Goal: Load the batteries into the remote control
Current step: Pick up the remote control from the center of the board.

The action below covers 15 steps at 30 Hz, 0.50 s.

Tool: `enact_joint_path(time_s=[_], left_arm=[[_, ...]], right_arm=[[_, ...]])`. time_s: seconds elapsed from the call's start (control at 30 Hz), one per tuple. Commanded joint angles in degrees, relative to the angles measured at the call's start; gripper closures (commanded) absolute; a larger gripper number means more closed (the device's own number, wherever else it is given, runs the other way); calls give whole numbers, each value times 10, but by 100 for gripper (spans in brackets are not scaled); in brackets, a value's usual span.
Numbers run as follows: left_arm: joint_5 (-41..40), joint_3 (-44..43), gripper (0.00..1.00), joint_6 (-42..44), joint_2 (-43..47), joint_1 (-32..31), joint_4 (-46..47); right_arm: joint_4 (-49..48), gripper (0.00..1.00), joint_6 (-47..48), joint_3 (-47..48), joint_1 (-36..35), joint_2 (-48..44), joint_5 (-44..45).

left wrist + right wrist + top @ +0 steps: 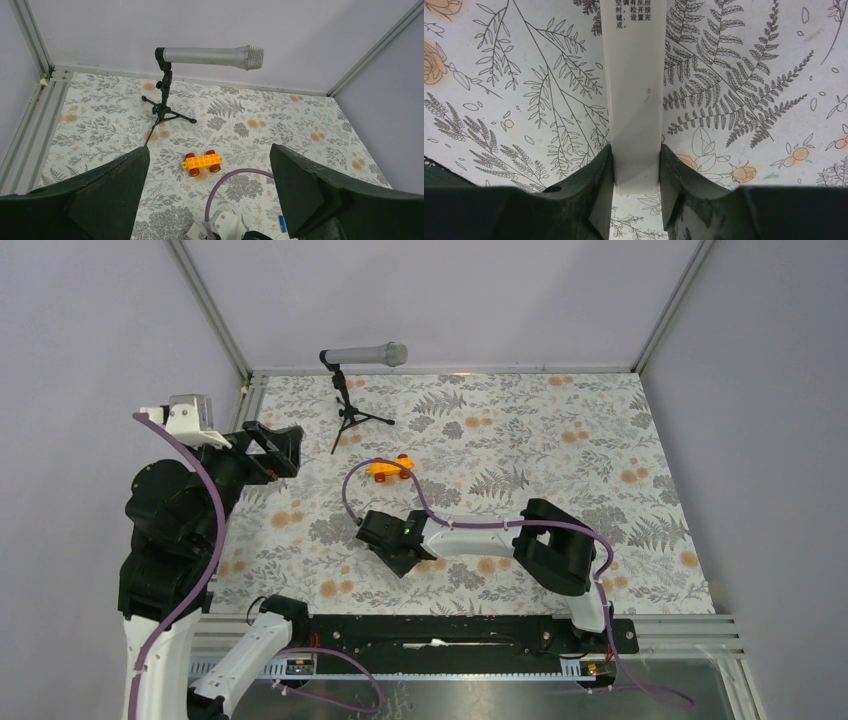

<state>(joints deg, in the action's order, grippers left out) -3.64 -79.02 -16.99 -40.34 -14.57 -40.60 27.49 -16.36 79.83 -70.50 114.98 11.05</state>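
Black fingers (599,200) of the right gripper (635,156) are pressed against the two long edges of the remote control (634,90), so the jaws are held narrow, with the white bar filling the gap between them. The bar is gripped near one end and runs straight away from the wrist camera, close over the fern-and-flower tablecloth (734,85); whether it rests on the cloth cannot be told. Small black Chinese characters are printed in short columns on its far part. They are cut off by the upper edge of the view, so only fragments can be made out and no brand name can be read.

From above, the right gripper (395,555) is seen bent low over the middle of the table, and the remote control is hidden beneath it. An orange toy car (390,469) with red wheels is parked just beyond it, and a grey microphone (365,355) on a black tripod stands further back.

At the left edge, the left gripper (272,450) is raised above the cloth with its jaws spread wide and nothing between them. In its wrist view a small blue battery (282,223) is glimpsed on the cloth beside the right-hand finger (300,190).
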Motion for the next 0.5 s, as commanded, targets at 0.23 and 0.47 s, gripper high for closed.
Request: enact_joint_path(time_s=[0.23,0.47], left_arm=[[124,44,1,-17,-5,-2,42],[216,87,1,25,-29,-2,113]], right_arm=[[-27,76,-45,-36,5,-113,57],[-50,76,-34,-122,81,-281,-26]])
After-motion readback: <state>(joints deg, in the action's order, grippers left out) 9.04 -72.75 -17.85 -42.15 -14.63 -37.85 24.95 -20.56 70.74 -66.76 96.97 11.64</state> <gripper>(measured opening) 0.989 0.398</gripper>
